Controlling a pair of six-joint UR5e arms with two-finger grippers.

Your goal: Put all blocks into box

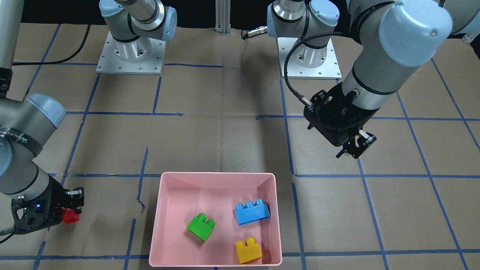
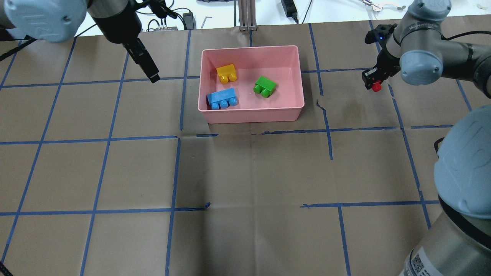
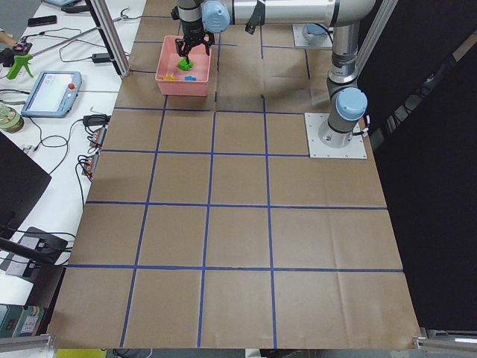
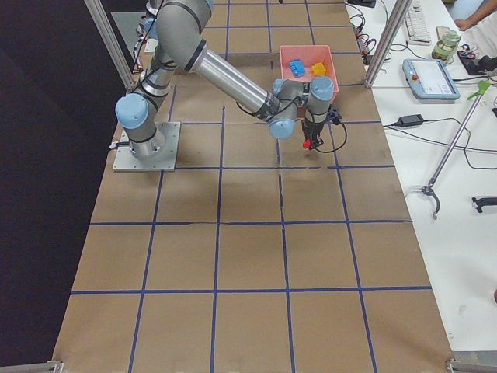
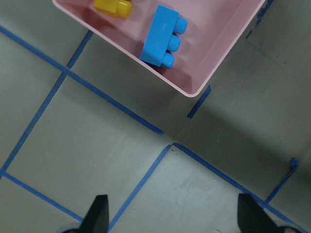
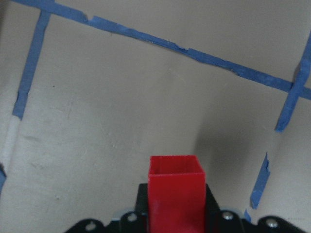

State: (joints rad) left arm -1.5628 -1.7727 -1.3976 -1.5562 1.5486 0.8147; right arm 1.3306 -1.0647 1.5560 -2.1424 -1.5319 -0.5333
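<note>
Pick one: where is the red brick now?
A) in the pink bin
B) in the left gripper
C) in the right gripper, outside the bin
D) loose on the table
C: the right gripper is shut on the red brick, off to the side of the pink bin, which holds only the green brick, blue brick and yellow brick.

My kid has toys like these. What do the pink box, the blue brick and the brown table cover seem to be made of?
Pink box: likely moulded plastic, smooth, with rounded corners and a slight sheen. Blue brick: likely hard plastic, glossy, with moulded studs. Table cover: seemingly brown paper or cardboard, matte, creased and torn in places.
</note>
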